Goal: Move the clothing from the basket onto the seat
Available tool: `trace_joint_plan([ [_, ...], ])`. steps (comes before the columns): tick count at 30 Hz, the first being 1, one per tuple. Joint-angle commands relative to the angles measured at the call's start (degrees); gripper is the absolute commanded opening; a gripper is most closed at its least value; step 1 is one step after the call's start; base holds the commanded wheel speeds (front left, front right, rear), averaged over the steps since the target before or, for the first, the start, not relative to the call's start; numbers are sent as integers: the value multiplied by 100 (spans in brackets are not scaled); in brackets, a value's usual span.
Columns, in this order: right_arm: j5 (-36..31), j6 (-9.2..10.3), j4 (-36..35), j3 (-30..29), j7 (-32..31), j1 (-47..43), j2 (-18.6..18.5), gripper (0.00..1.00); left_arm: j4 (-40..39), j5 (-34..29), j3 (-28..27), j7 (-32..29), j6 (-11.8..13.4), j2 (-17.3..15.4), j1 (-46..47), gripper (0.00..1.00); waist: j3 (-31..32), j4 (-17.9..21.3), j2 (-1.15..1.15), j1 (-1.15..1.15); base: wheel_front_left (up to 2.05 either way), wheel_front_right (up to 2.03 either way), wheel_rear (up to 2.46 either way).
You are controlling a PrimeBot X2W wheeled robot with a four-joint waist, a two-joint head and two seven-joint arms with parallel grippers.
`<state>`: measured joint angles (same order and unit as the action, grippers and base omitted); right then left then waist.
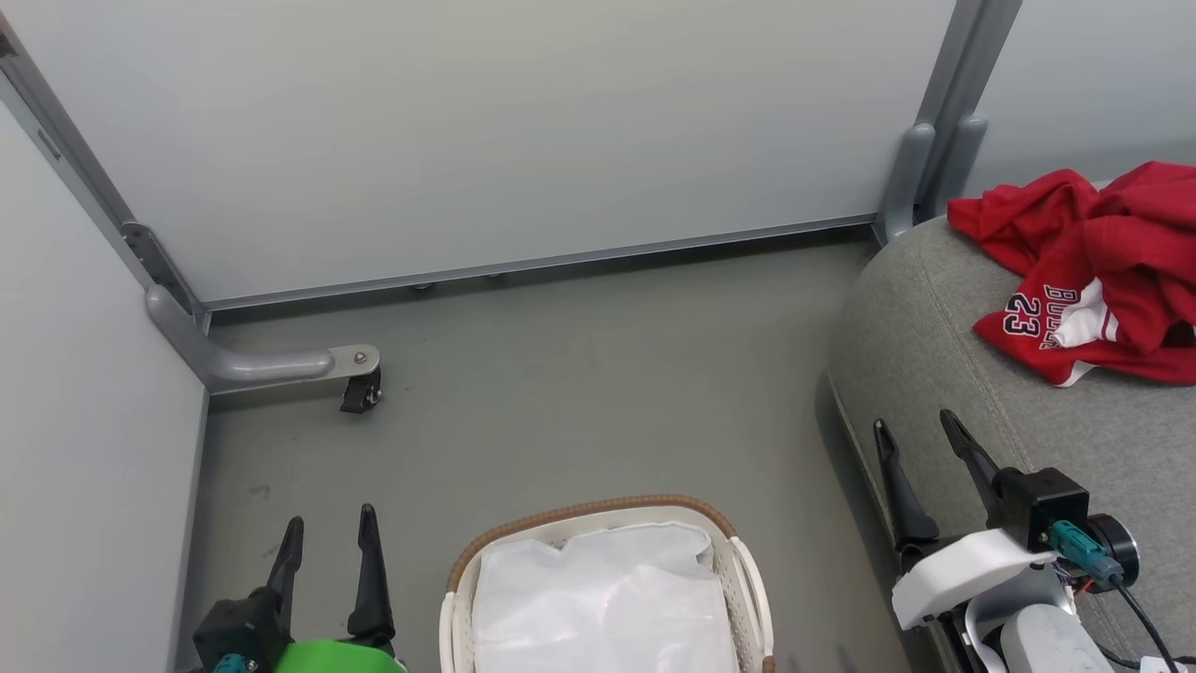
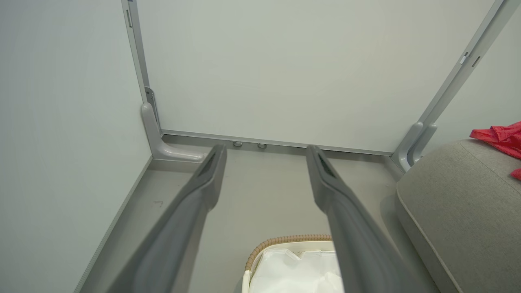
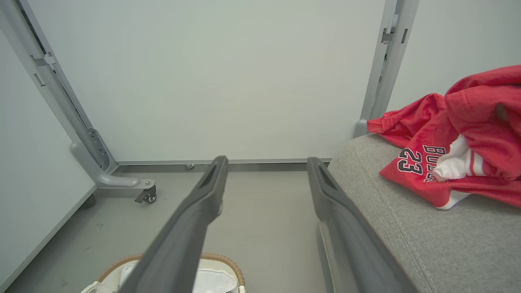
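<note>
The red clothing lies bunched on the grey seat at the right, its "23" print facing up; it also shows as the clothing on the seat and as a red edge of clothing on the seat. The white basket with a brown rim stands at the bottom centre, holding a white liner. My left gripper is open left of the basket. My right gripper is open over the seat's front edge, with nothing between its fingers.
Grey partition panels wall the area at the back and left. A grey foot with a castor juts onto the floor at the left. Bare grey floor lies between the basket, the panels and the seat.
</note>
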<state>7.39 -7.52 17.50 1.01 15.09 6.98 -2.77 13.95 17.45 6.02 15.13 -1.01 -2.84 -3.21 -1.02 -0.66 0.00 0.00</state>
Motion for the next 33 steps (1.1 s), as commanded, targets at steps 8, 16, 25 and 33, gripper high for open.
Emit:
trace_joint_plan([
  [8,38,6,32,43,10,-13,-23,100,49,30,7,2,-11,-10,11,100,12,-2,0,0,0,0,0],
  [16,56,-1,211,75,-8,-103,39,0,263,54,7,-4,-7,10,-6,0,18,8,0,0,0,0,0],
  [25,1088,-1,159,-47,-292,-76,32,0,235,970,-147,-266,-87,6,119,0,23,12,0,0,0,0,0],
  [33,1917,0,83,-115,-487,-86,26,0,205,1697,-270,-477,-152,3,222,0,27,16,0,0,0,0,0],
])
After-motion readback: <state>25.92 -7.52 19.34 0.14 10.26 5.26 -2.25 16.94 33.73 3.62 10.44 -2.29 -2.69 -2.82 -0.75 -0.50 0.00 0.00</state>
